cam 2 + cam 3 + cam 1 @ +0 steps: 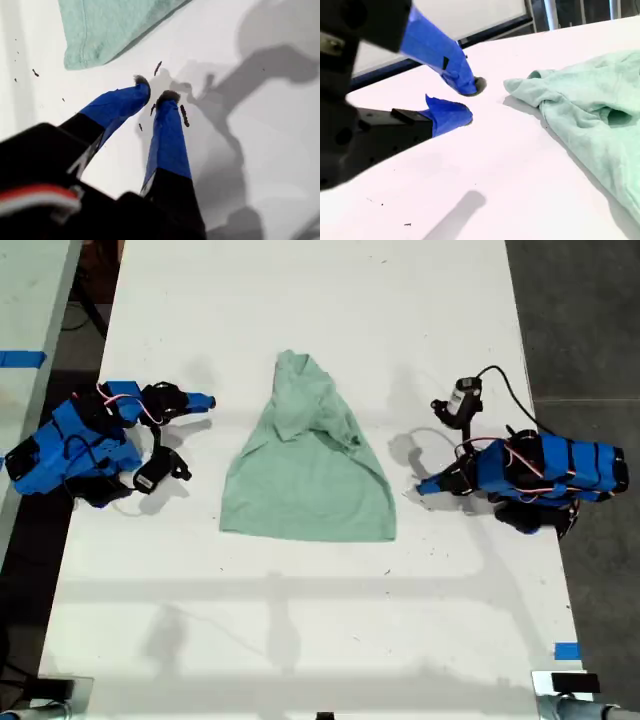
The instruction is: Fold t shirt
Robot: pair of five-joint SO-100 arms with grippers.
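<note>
T shirt (308, 475), pale mint-green and rumpled, flat on white worktop (300, 620), about midway between both arms in the exterior view. Roughly triangular: wide straight hem toward that view's bottom edge, narrow bunched end toward its top. Folds and creases across upper half.

Blue first arm (545, 475) low on worktop at the exterior view's right, reaching toward shirt. Blue second arm (70, 445) at the exterior view's left, likewise pointed at shirt.

My second gripper (467, 102): jaws open, wide gap between blue-taped tips, gripping nothing. Near shirt's narrow end, not touching it.

My first gripper (154, 96): jaws all but closed, only a sliver between tips, gripping nothing. Just above bare worktop, near a hem corner of shirt, clear of cloth.

Small dark specks (184, 116) scattered on worktop around first gripper's tips.
</note>
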